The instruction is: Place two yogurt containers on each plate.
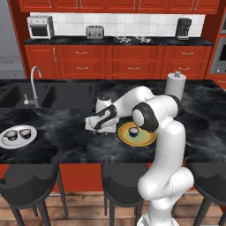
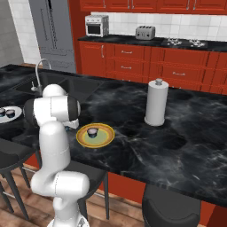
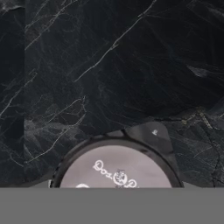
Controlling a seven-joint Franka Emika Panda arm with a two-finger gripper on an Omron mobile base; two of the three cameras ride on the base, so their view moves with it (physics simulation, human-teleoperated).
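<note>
Closing your end effector (image 1: 102,130) left of the yellow plate (image 1: 149,139): grip unclear; yogurt cup (image 3: 116,173) light, stiff, slippery—pinch its sides.

The gripper (image 1: 102,131) hangs low over the black marble counter (image 1: 66,128), its fingertips hidden under the white hand, so whether the jaws are spread or closed cannot be told. Just to the right of the jaws lies the yellow plate (image 1: 143,140) with one yogurt cup (image 1: 133,131) on it. Well to the left of the jaws sits the white plate (image 1: 5,140), carrying two yogurt cups (image 1: 18,134). Behind the jaws and off to the right stands a paper towel roll (image 1: 175,86)
</note>
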